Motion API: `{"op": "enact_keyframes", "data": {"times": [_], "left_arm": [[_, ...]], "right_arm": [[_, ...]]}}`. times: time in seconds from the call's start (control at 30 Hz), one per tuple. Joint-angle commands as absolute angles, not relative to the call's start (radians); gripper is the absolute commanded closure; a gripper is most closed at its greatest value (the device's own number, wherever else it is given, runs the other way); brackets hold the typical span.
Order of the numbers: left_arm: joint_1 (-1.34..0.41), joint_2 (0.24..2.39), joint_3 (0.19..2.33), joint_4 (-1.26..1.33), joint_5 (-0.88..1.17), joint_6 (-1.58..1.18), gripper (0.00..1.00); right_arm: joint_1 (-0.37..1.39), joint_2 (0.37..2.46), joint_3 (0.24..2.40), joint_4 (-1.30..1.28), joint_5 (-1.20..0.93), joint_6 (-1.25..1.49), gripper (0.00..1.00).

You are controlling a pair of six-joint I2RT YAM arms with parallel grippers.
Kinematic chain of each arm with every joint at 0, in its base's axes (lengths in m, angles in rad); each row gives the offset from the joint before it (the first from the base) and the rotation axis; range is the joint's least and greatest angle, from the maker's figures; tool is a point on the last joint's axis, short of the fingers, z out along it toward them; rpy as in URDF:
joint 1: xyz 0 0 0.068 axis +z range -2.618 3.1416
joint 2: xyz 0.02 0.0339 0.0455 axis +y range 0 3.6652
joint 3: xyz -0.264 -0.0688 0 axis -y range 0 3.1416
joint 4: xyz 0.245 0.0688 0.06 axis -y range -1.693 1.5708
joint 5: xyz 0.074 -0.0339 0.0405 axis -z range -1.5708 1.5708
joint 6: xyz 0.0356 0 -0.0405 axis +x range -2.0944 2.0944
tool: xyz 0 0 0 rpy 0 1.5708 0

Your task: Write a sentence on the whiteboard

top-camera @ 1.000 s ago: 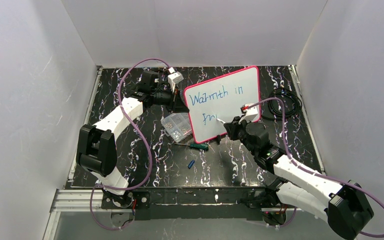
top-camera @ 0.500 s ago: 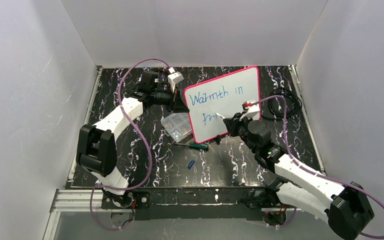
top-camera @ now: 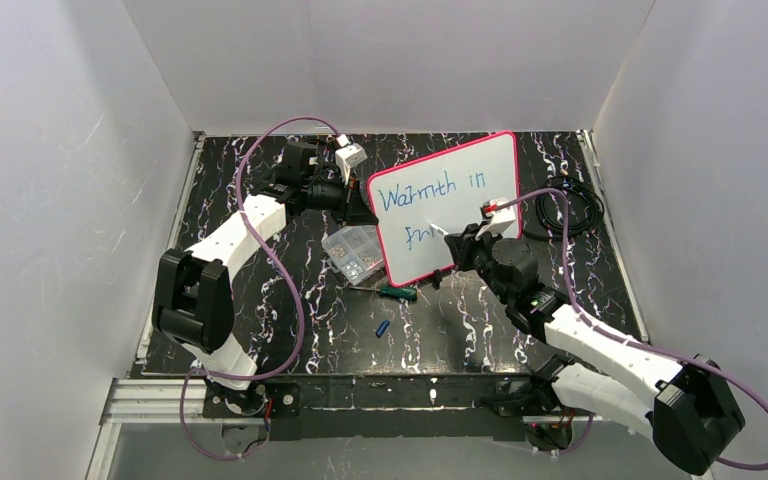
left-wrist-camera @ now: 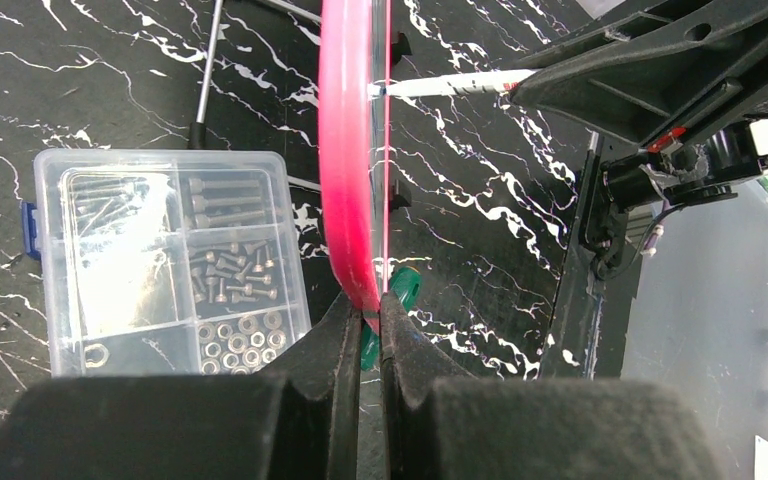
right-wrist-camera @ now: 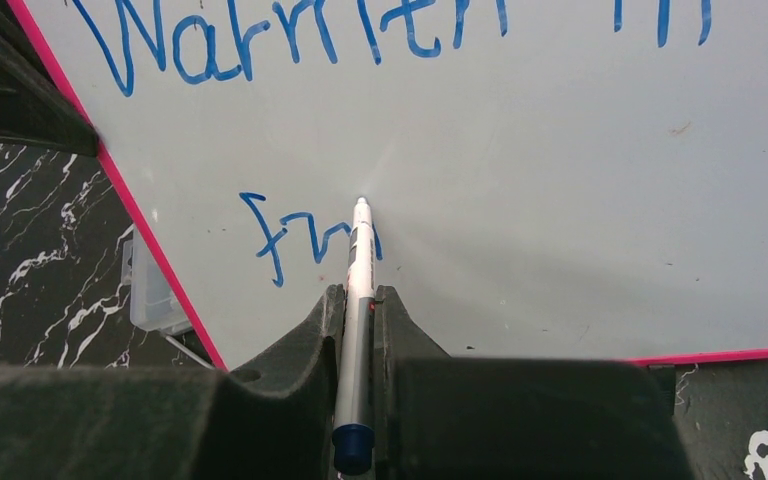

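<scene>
On the black marbled table (top-camera: 440,330) my left gripper (left-wrist-camera: 368,305) clamps the whiteboard (left-wrist-camera: 345,150) rim to steady it while my right gripper (right-wrist-camera: 358,300) pinches the marker (right-wrist-camera: 361,240), writing the sentence (right-wrist-camera: 272,240)

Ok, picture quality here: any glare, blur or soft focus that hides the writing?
Top external: even light, sharp, the sentence small yet legible. Right wrist: writing crisp, a faint sheen on the whiteboard near the marker tip, the right gripper dark and soft. Left wrist: board edge-on, its pink rim oversaturated, the screw box sharp.
</scene>
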State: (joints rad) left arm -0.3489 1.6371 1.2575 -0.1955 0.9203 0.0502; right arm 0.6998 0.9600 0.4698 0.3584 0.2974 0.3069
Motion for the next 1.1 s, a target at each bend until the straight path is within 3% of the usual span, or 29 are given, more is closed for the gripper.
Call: {"op": "enact_keyframes", "data": {"times": [0.0, 0.23, 1.07], "left_arm": [[-0.359, 1.571, 1.293, -0.209, 0.991, 0.065, 1.00], [-0.359, 1.569, 1.294, -0.209, 0.994, 0.065, 1.00], [-0.360, 1.567, 1.294, -0.210, 0.989, 0.067, 1.00]], "right_arm": [[0.695, 0.899, 0.511, 0.374, 0.314, 0.303, 0.99], [0.694, 0.831, 0.459, 0.297, 0.353, 0.318, 0.99], [0.694, 0.938, 0.453, 0.340, 0.372, 0.298, 0.99]]}}
